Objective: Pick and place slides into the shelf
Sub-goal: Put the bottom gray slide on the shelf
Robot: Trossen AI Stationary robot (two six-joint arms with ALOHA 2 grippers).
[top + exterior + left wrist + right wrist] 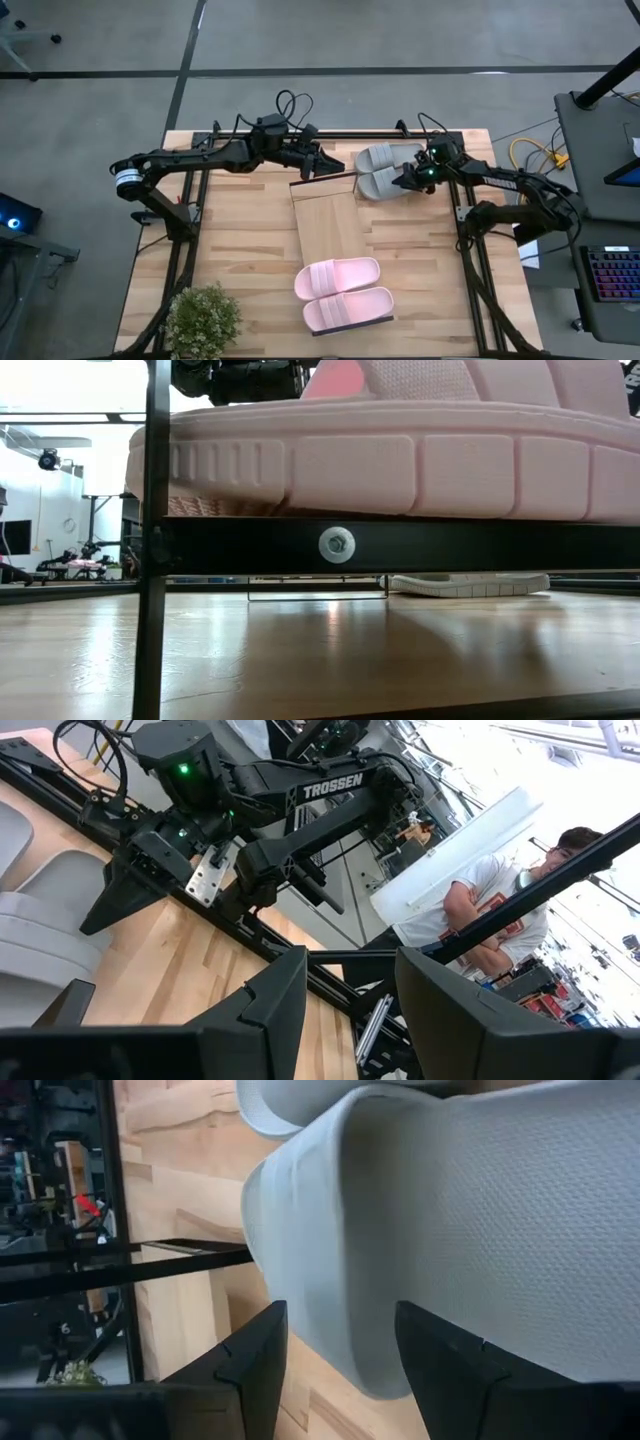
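While the right tool sits at the grey pair, its two dark fingers stand parted on either side of the nearer grey slide's strap edge; whether they press it cannot be told. Both grey slides lie on the tabletop, just off the shelf's far end, directly ahead of this tool. Left tool hovers opposite, across the shelf end from the right tool, fingers apart, nothing between them. Pink pair rests side by side on the shelf's other end, well away from both tools. Potted plant at tabletop corner. A person shows beyond the tabletop.
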